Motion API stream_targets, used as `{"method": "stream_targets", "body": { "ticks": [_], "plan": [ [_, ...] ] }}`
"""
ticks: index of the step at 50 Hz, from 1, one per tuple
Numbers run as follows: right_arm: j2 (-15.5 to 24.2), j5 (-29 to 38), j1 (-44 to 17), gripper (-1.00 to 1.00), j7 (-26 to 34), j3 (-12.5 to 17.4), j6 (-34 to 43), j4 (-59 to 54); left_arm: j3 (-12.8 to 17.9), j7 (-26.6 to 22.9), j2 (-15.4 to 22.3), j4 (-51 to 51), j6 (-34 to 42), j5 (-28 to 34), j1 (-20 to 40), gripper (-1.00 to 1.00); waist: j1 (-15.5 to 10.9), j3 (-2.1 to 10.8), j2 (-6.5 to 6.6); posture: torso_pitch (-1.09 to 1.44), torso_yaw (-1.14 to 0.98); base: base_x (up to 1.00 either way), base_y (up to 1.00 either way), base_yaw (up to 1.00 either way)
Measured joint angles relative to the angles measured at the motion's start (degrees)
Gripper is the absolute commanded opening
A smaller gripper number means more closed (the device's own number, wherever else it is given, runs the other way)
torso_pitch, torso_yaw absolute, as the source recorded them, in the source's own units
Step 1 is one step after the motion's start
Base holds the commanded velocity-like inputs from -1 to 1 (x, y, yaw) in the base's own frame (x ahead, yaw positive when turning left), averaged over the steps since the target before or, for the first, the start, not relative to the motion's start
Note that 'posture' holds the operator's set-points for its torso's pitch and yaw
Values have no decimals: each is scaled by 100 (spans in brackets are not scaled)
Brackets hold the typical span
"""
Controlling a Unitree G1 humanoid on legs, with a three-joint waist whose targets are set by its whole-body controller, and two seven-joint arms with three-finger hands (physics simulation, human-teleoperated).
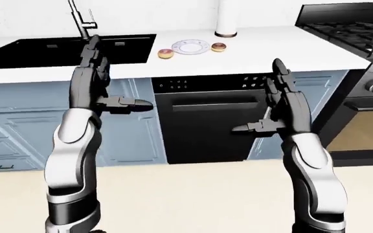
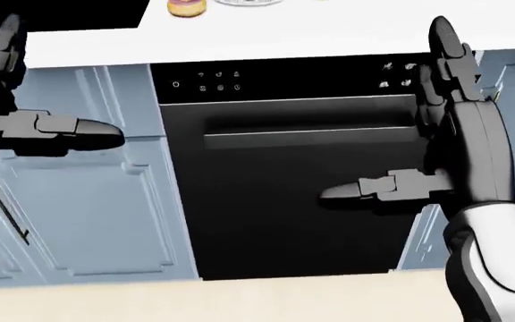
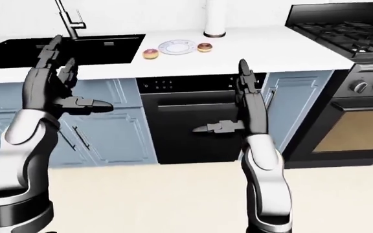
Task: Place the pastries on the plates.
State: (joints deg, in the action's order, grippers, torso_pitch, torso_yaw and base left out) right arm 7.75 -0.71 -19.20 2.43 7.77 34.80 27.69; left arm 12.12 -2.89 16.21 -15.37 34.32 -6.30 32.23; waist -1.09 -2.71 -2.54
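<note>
Both robot hands were up with fingers spread and held nothing: the left robot hand (image 1: 94,80) and the right robot hand (image 1: 282,104). On the tabletop (image 1: 271,51), a plate (image 1: 189,46) sat between two donuts, one (image 1: 166,54) on its left and one (image 1: 218,47) on its right, beside the sink (image 1: 57,51).

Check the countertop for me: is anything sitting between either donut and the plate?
Nothing visible does. The plate lies on the white counter with one donut at its left and the other donut at its right, bare counter between. Both hands are raised, open and empty.
</note>
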Motion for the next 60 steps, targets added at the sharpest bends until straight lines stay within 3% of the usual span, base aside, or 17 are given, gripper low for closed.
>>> {"method": "stream_targets", "body": {
  "ticks": [5,12,22,27,30,36,39,40,42,43,45,47,49,51,53,56,60],
  "plan": [
    [41,-20,-1,100,5,49,19,73,46,61,98,-118,-148,-79,99,100,-12,-93,181,0,0,44,0,0],
    [46,26,-54,100,46,-9,73,63,26,72,139,-111,-75,-172,41,100,-98,-152,201,0,0,59,0,0],
    [28,88,-209,100,147,-130,192,175,217,143,318,-278,63,-267,58,100,-177,-121,57,0,0,60,14,0],
    [11,126,-270,100,212,-174,165,188,256,156,381,-316,111,-304,66,100,-215,-103,-118,0,0,60,37,0],
    [-1,147,-293,100,233,-170,164,165,251,171,395,-278,110,-302,89,100,-228,-130,-191,0,0,61,50,0],
    [-19,165,-323,100,250,-180,129,154,253,186,408,-276,98,-305,71,100,-297,-177,-163,0,0,59,47,0],
    [-59,165,-255,100,245,-216,112,111,279,200,394,-242,92,-294,-17,100,-292,-286,-212,0,0,29,9,0],
    [-73,159,-239,100,255,-257,131,35,296,209,375,-178,110,-283,-92,100,-331,-345,-104,0,0,11,2,0],
    [-56,137,-283,100,281,-276,241,-53,302,223,392,-37,194,-267,-101,100,-321,-15,208,0,0,10,0,0],
    [-46,131,-338,100,286,-272,281,-55,318,233,412,-6,218,-263,-51,100,-298,76,307,0,0,9,0,0],
    [-34,140,-359,100,275,-240,217,120,342,246,452,-159,168,-259,33,100,-145,70,380,0,0,0,0,0],
    [-37,163,-317,100,255,-204,94,271,334,241,448,-346,35,-258,85,100,2,-54,217,0,0,0,0,0],
    [-3,202,-274,100,216,-105,42,239,184,197,373,-385,-39,-291,143,100,399,-132,-163,0,0,0,0,0],
    [3,223,-292,100,186,-38,91,101,61,143,318,-316,26,-340,40,100,476,-221,-197,0,0,0,0,0],
    [-8,208,-336,100,182,-82,100,48,104,130,339,-217,167,-349,-34,100,468,-233,-160,0,0,0,0,0],
    [-4,172,-315,100,226,-190,66,151,247,193,356,-260,244,-296,-61,100,429,-272,11,0,0,0,0,0],
    [-59,146,-330,100,281,-196,7,247,321,226,442,-398,170,-254,50,100,229,-73,447,0,0,0,0,0]
  ]
}}
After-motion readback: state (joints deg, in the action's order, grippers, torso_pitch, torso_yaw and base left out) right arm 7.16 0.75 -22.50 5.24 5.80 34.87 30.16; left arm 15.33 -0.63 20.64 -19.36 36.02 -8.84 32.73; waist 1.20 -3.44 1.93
